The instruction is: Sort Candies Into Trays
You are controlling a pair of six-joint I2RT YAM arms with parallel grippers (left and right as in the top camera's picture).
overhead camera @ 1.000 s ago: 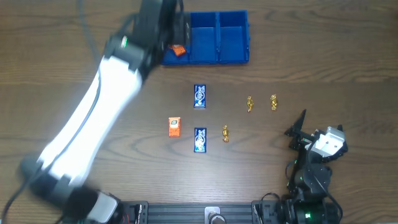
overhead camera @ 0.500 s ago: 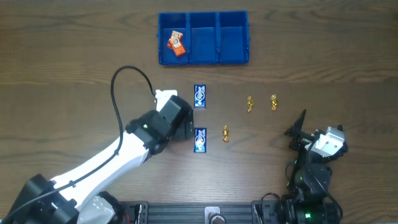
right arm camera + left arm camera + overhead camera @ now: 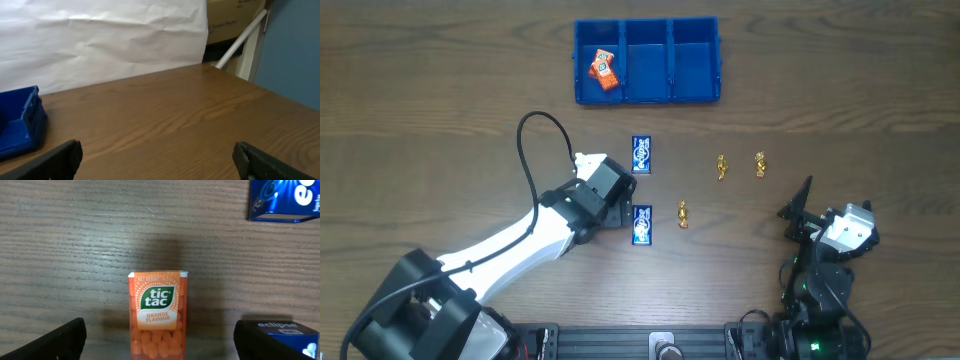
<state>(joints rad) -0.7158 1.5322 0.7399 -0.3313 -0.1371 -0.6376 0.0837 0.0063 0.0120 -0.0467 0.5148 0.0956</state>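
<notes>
Alignment check on left gripper (image 3: 160, 347): jaws wide open, holding nothing, one finger on each side of the orange candy box (image 3: 159, 317), which lies flat on the table (image 3: 75, 255) centred in the gap. Box's long axis runs straight away from the wrist camera, square to the closing direction, so the fingers would pinch it across its narrow width. That looks like the right orientation, no yaw fix needed as far as I can judge. Can't tell from these views whether the fingertips are low enough to catch the sides. One concern: a blue candy box (image 3: 285, 330) sits just beside one finger, apart from the orange one, so the close may nudge it. From above, left gripper (image 3: 615, 205) covers the orange box, well below the blue tray (image 3: 647, 98), whose left compartment holds two orange boxes (image 3: 604, 70); likely drop point. Right gripper (image 3: 796, 200) is parked well apart at the table's right side, open and empty, so left arm is clearly nearer.
</notes>
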